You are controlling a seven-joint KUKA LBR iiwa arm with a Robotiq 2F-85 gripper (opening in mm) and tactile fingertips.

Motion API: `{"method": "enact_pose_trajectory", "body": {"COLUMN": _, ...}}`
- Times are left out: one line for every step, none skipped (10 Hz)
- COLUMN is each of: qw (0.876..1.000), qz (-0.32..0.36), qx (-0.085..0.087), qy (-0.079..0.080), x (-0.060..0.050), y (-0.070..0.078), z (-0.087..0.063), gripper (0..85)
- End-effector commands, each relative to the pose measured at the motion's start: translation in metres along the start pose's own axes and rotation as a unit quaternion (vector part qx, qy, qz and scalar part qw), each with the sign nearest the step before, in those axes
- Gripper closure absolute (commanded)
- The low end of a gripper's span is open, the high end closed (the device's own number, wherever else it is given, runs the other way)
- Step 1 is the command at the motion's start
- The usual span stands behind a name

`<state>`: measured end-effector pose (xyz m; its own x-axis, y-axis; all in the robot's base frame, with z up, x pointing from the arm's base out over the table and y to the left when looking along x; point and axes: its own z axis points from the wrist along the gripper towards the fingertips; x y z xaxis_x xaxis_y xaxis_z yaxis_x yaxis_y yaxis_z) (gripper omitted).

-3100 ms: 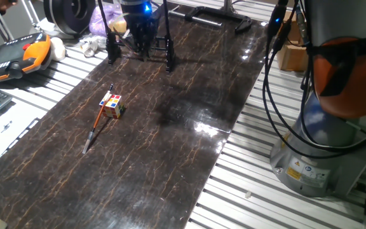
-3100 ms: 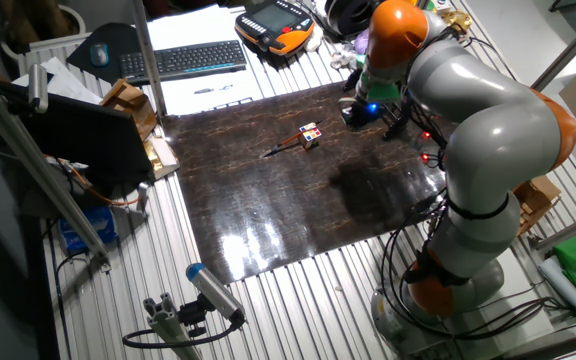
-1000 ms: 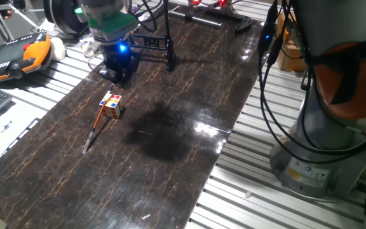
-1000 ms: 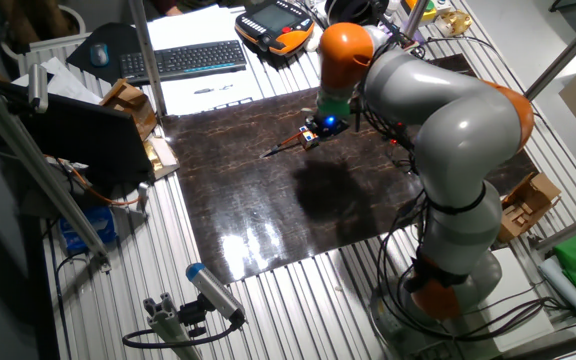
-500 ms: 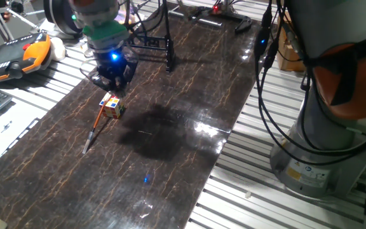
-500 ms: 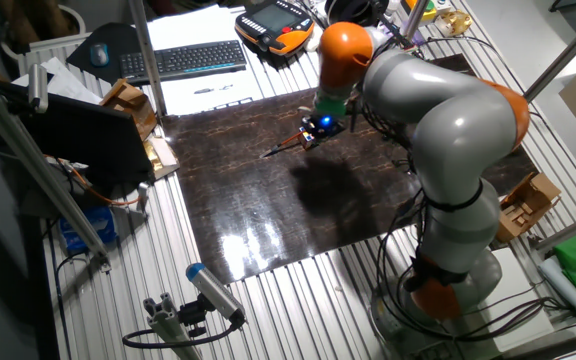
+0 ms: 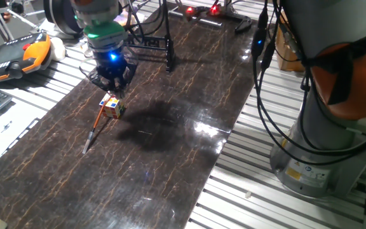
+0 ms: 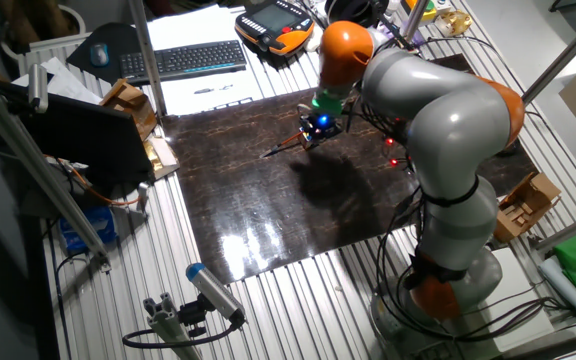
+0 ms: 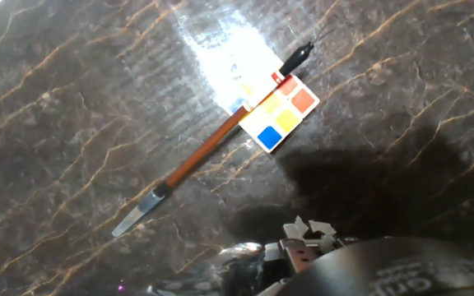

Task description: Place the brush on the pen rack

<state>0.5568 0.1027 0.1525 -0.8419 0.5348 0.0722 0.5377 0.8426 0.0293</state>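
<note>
Item: you are looking at the brush (image 9: 200, 157), seemingly light, stiff and roll-prone, leaning with one end up on the puzzle cube (image 9: 278, 114); take its orange mid-shaft, as the gripper (image 7: 110, 88) is hovering just beside, fingers apparently shut.

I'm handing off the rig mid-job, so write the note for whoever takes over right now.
End effector: shut, holding nothing, hovering just above the brush's far end and the puzzle cube.
Brush: tilted, resting across the cube's top.
Pen rack: at the table's far end, nothing on it.
Done: approach only.
Left: grasp the brush clear of the cube, carry it over, lay it across the rack.
</note>
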Motion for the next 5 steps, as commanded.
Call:
{"method": "enact_pose_trajectory", "body": {"qw": 1.0, "qz": -0.003, "qx": 0.012, "qy": -0.004, "x": 0.0, "y": 0.0002, "z": 0.0001, "gripper": 84.3}}
{"method": "enact_pose_trajectory", "body": {"qw": 1.0, "qz": -0.003, "qx": 0.024, "qy": -0.007, "x": 0.0, "y": 0.0002, "z": 0.0001, "gripper": 84.3}}
{"method": "enact_pose_trajectory", "body": {"qw": 1.0, "qz": -0.005, "qx": 0.018, "qy": 0.003, "x": 0.0, "y": 0.0002, "z": 0.0001, "gripper": 84.3}}
{"method": "enact_pose_trajectory", "body": {"qw": 1.0, "qz": -0.013, "qx": 0.014, "qy": 0.009, "x": 0.0, "y": 0.0002, "z": 0.0001, "gripper": 84.3}}
{"method": "enact_pose_trajectory", "body": {"qw": 1.0, "qz": -0.014, "qx": 0.022, "qy": 0.004, "x": 0.0, "y": 0.0002, "z": 0.0001, "gripper": 84.3}}
